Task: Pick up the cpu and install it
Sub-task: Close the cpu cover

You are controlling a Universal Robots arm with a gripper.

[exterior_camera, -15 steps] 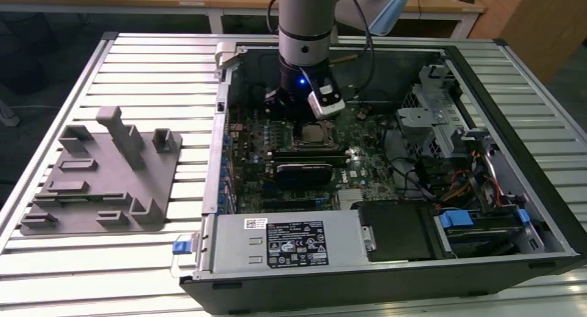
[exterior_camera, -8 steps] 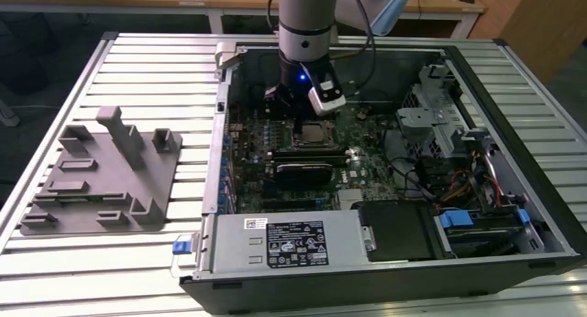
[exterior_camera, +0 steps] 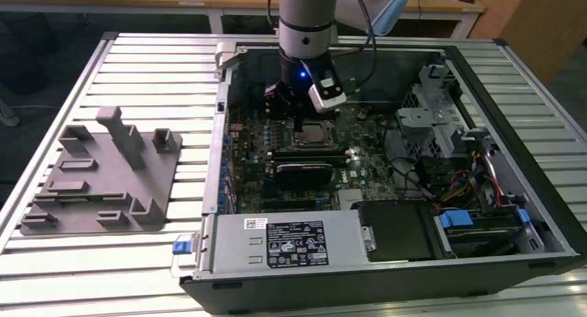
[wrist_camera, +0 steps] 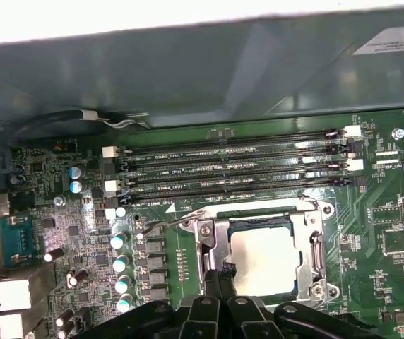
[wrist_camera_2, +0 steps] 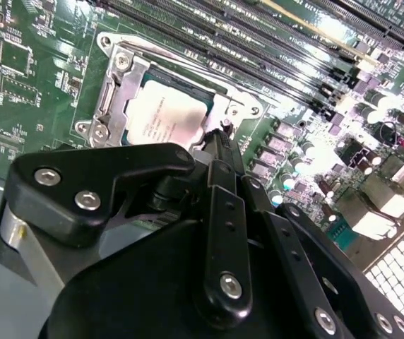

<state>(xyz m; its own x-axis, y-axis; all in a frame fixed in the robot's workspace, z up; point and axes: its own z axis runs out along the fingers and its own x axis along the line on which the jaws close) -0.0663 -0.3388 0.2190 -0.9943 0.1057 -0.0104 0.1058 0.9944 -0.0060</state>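
The cpu (exterior_camera: 315,132) lies flat in the motherboard socket inside the open computer case, its silver top facing up. It is also visible in both wrist views (wrist_camera_2: 163,120) (wrist_camera: 265,261), framed by the metal socket bracket (wrist_camera: 309,247). My gripper (exterior_camera: 295,119) hangs low over the board at the socket's edge. Its black fingers are shut together with nothing between them, and their tips (wrist_camera: 223,272) (wrist_camera_2: 223,139) sit on the bracket rim right beside the chip.
A grey plastic fixture (exterior_camera: 101,172) rests on the slatted table at the exterior view's left. Inside the case are memory slots (wrist_camera: 230,169), a power supply (exterior_camera: 289,241), a drive cage (exterior_camera: 440,117) and loose cables (exterior_camera: 458,186). Case walls surround the board.
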